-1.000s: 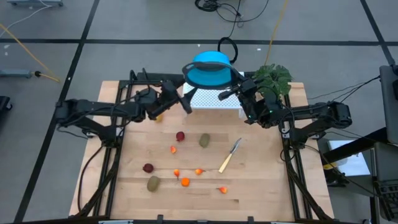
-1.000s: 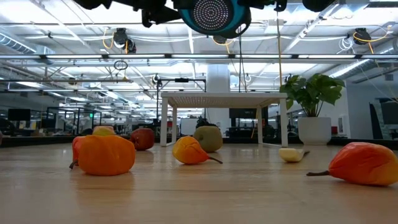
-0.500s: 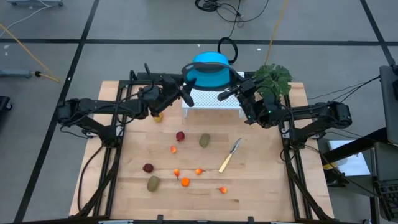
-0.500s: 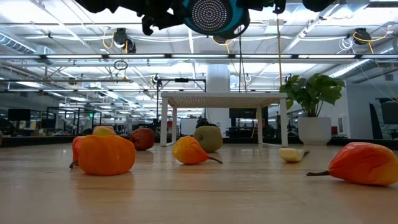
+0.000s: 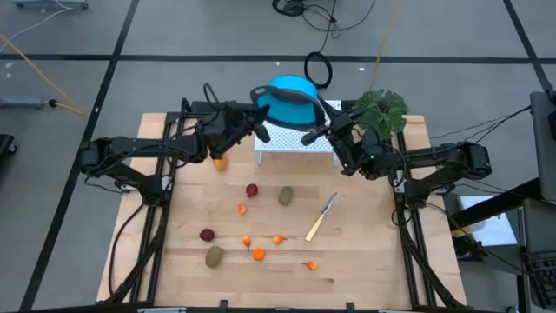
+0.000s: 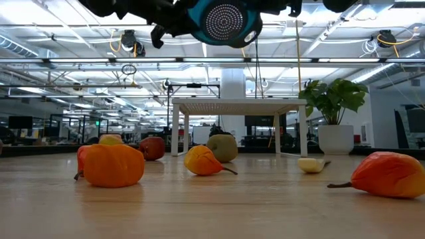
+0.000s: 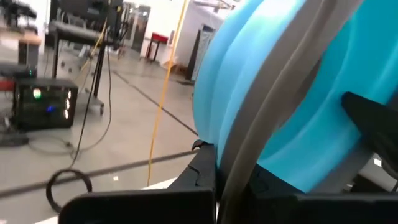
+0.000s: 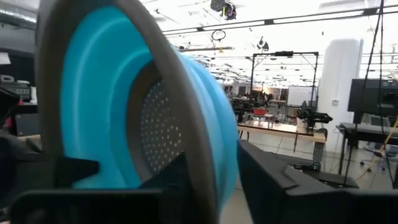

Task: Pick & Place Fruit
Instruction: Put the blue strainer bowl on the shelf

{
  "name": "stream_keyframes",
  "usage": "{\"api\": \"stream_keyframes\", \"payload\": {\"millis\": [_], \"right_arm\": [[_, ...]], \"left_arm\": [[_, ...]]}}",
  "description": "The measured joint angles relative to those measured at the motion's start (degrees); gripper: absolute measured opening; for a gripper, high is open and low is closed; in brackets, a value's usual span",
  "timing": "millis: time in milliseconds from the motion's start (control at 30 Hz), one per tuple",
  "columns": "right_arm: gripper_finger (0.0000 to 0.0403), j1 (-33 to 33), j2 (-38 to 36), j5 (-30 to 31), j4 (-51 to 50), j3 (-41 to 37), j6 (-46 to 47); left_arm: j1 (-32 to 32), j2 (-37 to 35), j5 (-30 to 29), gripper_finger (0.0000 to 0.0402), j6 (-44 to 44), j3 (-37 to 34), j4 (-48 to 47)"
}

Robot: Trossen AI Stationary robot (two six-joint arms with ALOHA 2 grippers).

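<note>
High view had both tools on the blue colander [image 5: 289, 97] above the white rack [image 5: 300, 137]: left tool [image 5: 258, 127] clamped shut on its rim, right tool [image 5: 314, 133] loosely around it; knife [image 5: 320, 217] lay among fruit [image 5: 252, 190] on the desk [image 5: 365, 252].

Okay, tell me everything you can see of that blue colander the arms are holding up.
The blue colander is a ribbed, collapsible-looking bowl with a grey rim and a perforated grey base. It hangs in the air above the white rack, tipped toward the left arm. The left gripper is shut on its rim; the right gripper flanks the opposite rim.

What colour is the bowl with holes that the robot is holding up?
The colander is bright blue with a grey rim, clearest in the right wrist view.
</note>
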Motion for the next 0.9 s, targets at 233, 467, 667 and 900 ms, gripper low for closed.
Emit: {"api": "stream_keyframes", "payload": {"millis": [233,467,667,900], "right_arm": [[0.0195,1.32,-0.02,4.89,-0.17,0.00,-0.53],[0.0258,3.95,-0.09,10.69,0.12,0.00,-5.28],[0.0275,8.13,-0.36,12.37,0.76,0.00,-9.39],[0.0237,12.54,-2.97,11.81,-0.89,-0.72,-9.03]], "left_arm": [[2.10,-0.13,0.48,0.0003,-3.42,-0.02,-4.53],[4.52,-0.68,5.71,0.0003,-5.83,0.02,-7.51],[7.78,-1.39,8.82,0.0002,-8.60,6.63,-27.13],[10.61,-1.42,13.38,0.0002,-5.95,17.06,-46.70]]}}
